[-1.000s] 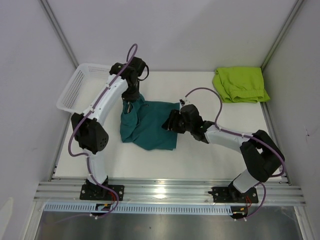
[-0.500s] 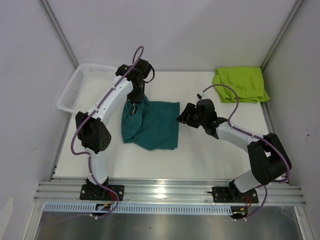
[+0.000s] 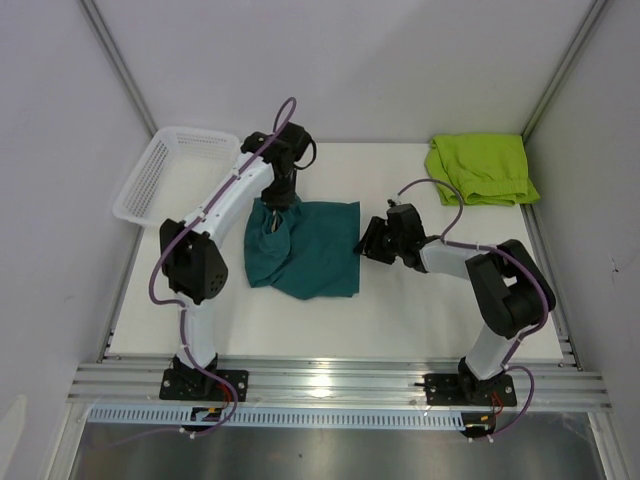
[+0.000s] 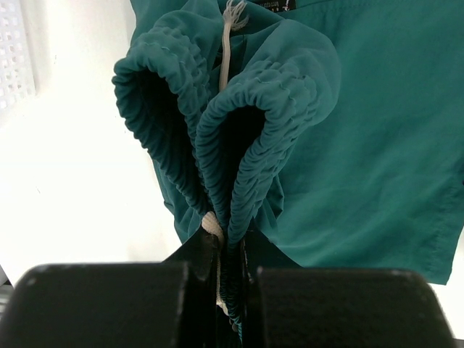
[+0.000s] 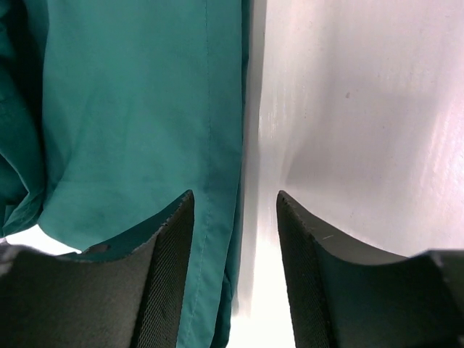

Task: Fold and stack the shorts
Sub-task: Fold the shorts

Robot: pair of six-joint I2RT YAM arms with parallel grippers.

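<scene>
Right at the teal shorts' [image 3: 312, 250] right-hand hem [image 5: 241, 109], I'm hovering my right gripper [image 5: 235, 217], jaws spread astride that edge; left gripper [image 4: 221, 250] is pinching the waistband [image 4: 217, 109].

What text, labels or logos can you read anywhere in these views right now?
No legible text in any view.
Dark tag on the teal shorts, at the top edge of the left wrist view: cut off and blurred, unreadable.
Lime green shorts and white basket: no print visible.
</scene>
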